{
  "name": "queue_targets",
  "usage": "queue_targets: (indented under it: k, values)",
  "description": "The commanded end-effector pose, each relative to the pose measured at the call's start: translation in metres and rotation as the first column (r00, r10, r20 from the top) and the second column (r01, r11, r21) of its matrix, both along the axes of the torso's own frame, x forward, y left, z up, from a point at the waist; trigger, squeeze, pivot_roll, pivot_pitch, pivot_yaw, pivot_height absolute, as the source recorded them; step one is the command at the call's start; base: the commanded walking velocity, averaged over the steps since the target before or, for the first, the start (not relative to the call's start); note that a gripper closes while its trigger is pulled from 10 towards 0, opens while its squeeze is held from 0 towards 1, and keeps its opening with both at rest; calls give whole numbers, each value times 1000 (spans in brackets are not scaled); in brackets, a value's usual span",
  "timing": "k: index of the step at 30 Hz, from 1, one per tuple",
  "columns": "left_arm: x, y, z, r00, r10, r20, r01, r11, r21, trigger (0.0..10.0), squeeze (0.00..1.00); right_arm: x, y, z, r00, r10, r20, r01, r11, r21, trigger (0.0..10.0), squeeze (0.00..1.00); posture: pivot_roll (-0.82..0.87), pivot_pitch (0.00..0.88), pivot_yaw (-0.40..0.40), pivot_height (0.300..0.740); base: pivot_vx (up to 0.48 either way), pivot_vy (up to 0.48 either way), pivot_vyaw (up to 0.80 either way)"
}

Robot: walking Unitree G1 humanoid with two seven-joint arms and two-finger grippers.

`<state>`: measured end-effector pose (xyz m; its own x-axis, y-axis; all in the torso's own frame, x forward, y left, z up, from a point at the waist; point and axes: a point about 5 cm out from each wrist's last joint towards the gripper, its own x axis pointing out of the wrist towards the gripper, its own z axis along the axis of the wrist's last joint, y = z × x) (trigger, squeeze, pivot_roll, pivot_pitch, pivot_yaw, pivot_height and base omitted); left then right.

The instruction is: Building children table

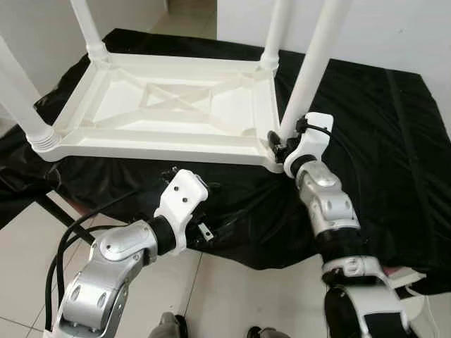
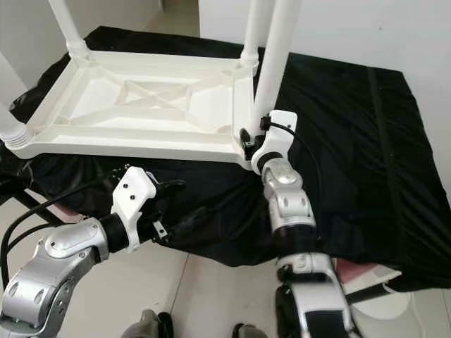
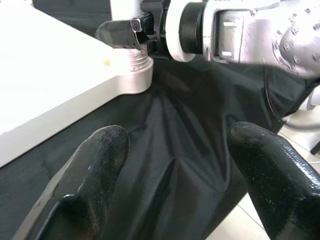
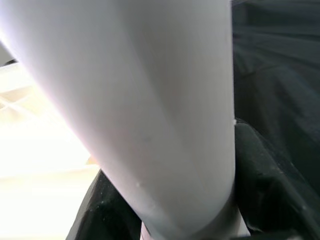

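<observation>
the white plastic kids' table [image 1: 169, 105] lies upside down on a black cloth [image 1: 380, 127] spread over a low surface, underside w/ cross ribs facing up. four white legs stand up from its corners: far-left leg [image 1: 86, 24], far-right leg [image 1: 276, 32], near-left leg [image 1: 17, 88] w/ a ribbed collar at its base, and the near-right leg [image 1: 313, 63], which leans slightly to the right.

right gripper [image 1: 280, 144] is at the near-right corner, its black fingers clamped round the base of the near-right leg, right where it meets the socket. in the right wrist view the leg [image 4: 145, 100] sits between the dark fingers [image 4: 270, 185], very close and blurred, so exact contact is hard to judge, prob touching on both sides.

left gripper [image 3: 175, 175] hovers over the near edge of the cloth, just near of the tabletop rim, fingers [image 3: 95, 165] spread apart w/ nothing between them. it points toward the right gripper and the corner socket [image 3: 132, 75].

pale tiled floor [image 1: 232, 296] in the nr foreground, white wall [image 1: 394, 28] at the far right.
</observation>
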<state>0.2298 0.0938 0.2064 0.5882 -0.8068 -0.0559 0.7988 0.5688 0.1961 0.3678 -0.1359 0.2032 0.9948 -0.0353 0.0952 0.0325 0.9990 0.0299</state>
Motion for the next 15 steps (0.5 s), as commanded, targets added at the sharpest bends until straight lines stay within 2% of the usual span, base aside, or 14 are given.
queue_targets:
  k: [1, 2, 5, 9, 10, 11, 13, 14, 15]
  values:
    - [1, 0, 1, 998, 68, 12, -68, 998, -13, 10000, 0, -7, -25, -30, 978, -172, -120, 181, 981, 67, 0, 0, -7, 188, 28, 740, 0, 0, 0]
    - [1, 0, 1, 998, 68, 12, -68, 998, -14, 10000, 0, -12, -22, -32, 967, -233, -106, 243, 965, 101, 0, 0, -7, 186, 29, 740, 0, 0, 0]
    - [2, 0, 1, 998, 68, 12, -68, 998, -15, 10000, 0, -19, -17, -31, 949, -295, -111, 308, 943, 129, 0, 0, -6, 186, 28, 740, 0, 0, 0]
    - [2, 0, 2, 997, 70, 14, -70, 997, -16, 10000, 0, -22, -5, -28, 964, -244, -108, 256, 960, 110, 0, 0, -2, 186, 28, 740, 0, 0, 0]
    - [2, 1, 2, 997, 72, 14, -72, 997, -17, 10000, 0, -21, 3, -26, 977, -190, -100, 199, 975, 96, 3176, 0, -2, 184, 27, 740, 0, 0, 0]
    - [2, 1, 2, 997, 74, 15, -74, 997, -19, 10000, 0, -20, 11, -22, 991, -111, -76, 117, 990, 81, 10000, 0, -5, 186, 25, 740, 0, 0, 0]
    - [3, 1, 3, 997, 77, 15, -76, 997, -25, 10000, 0, -19, 21, -12, 1000, -3, -14, 4, 999, 46, 10000, 0, -6, 185, 26, 740, 0, 0, 0]
    - [3, 1, 3, 997, 77, 15, -76, 997, -25, 10000, 0, -20, 21, -11, 1000, 3, -5, -2, 999, 41, 10000, 0, -6, 185, 26, 740, 0, 0, 0]
    - [3, 1, 3, 997, 77, 15, -76, 997, -26, 10000, 0, -20, 21, -10, 1000, -3, 0, 3, 999, 33, 10000, 1000, -8, 186, 25, 740, 0, 0, 0]
